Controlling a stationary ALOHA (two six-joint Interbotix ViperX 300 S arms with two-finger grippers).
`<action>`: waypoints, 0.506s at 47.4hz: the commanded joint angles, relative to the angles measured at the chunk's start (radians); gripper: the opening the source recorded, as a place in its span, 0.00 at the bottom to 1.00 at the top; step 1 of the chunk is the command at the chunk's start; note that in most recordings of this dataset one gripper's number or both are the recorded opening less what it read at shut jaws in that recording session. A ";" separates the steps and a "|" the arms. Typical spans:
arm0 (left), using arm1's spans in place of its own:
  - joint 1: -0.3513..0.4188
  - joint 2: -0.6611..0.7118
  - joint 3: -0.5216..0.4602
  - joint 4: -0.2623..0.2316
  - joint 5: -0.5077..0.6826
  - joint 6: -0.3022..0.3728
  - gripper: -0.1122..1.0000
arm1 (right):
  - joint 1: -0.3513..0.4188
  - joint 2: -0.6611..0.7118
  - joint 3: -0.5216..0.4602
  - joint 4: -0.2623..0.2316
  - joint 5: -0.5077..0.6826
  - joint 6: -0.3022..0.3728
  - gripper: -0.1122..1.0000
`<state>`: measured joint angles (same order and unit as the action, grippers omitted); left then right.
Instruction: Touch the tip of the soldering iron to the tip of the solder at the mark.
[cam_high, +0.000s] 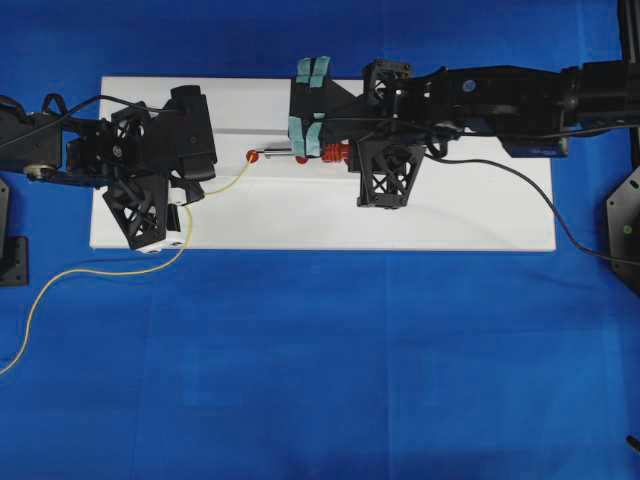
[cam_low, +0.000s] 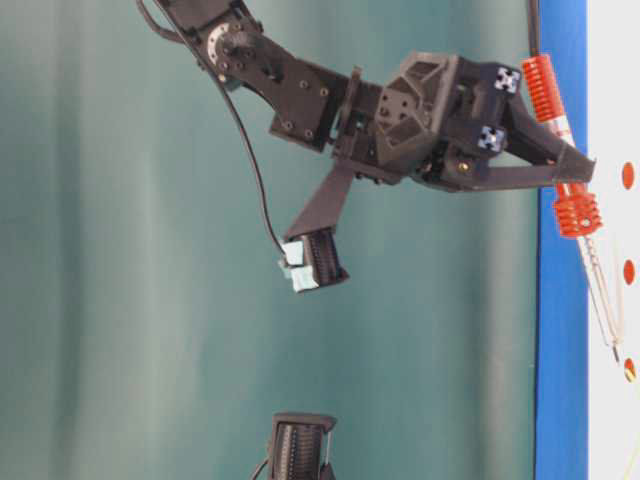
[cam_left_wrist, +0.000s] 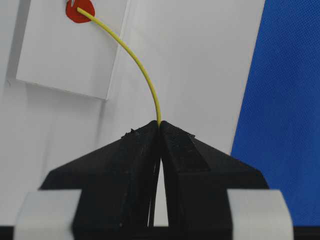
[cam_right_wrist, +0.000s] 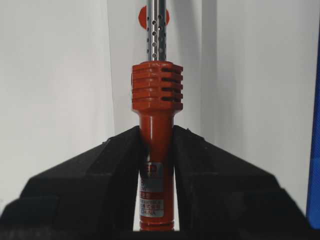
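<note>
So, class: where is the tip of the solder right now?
In the left wrist view, the solder arcs up-left from the left hand; its tip rests on the red mark.

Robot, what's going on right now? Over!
Left gripper shut on solder, tip at red mark. Right gripper shut on soldering iron. Nothing between.

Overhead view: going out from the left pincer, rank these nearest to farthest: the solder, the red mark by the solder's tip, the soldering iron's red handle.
1. The solder: clamped in the left pincer itself, curving rightward from it.
2. The red mark: up and right of that pincer, at the solder's tip.
3. The soldering iron's handle: farthest right, held by the right pincer near the board's middle.
</note>
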<state>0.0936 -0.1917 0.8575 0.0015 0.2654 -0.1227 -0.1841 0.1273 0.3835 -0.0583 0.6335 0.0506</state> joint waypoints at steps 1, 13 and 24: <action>0.000 -0.009 -0.015 -0.002 -0.006 0.002 0.12 | -0.002 -0.008 -0.031 -0.006 -0.002 -0.002 0.16; 0.000 -0.011 -0.015 -0.002 -0.005 0.002 0.12 | 0.000 0.005 -0.035 -0.006 0.000 -0.005 0.16; -0.002 -0.011 -0.017 0.000 -0.006 0.002 0.12 | 0.005 0.005 -0.035 -0.006 0.011 -0.006 0.16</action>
<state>0.0951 -0.1933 0.8575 0.0000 0.2654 -0.1227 -0.1841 0.1442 0.3728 -0.0614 0.6397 0.0460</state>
